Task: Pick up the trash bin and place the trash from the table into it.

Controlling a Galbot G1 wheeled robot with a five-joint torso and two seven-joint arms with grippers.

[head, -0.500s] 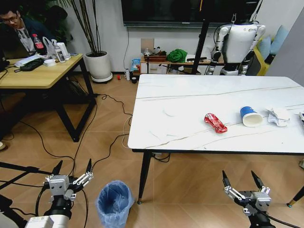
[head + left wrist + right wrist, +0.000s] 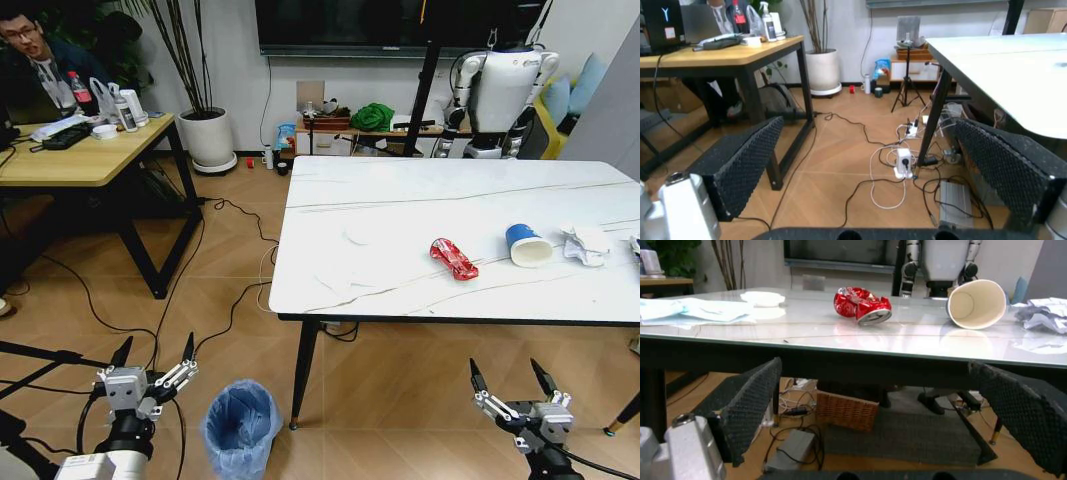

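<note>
Blue-bagged trash bin (image 2: pixel 240 428) stands on the floor by the table (image 2: pixel 400 250) leg, just beside your left gripper (image 2: pixel 153 362), fingers spread; grab only liner and it could slip. Right gripper (image 2: pixel 510 377) hangs open too.

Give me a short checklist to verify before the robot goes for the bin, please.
1. Left gripper jaws open, holding nothing: ok.
2. Right gripper jaws open, holding nothing: ok.
3. Bin upright on the floor beside the left gripper, bag open: ok.
4. Can, cup and paper wad lying on the table: ok.
5. Cables on the floor clear of the base: cannot tell.
</note>
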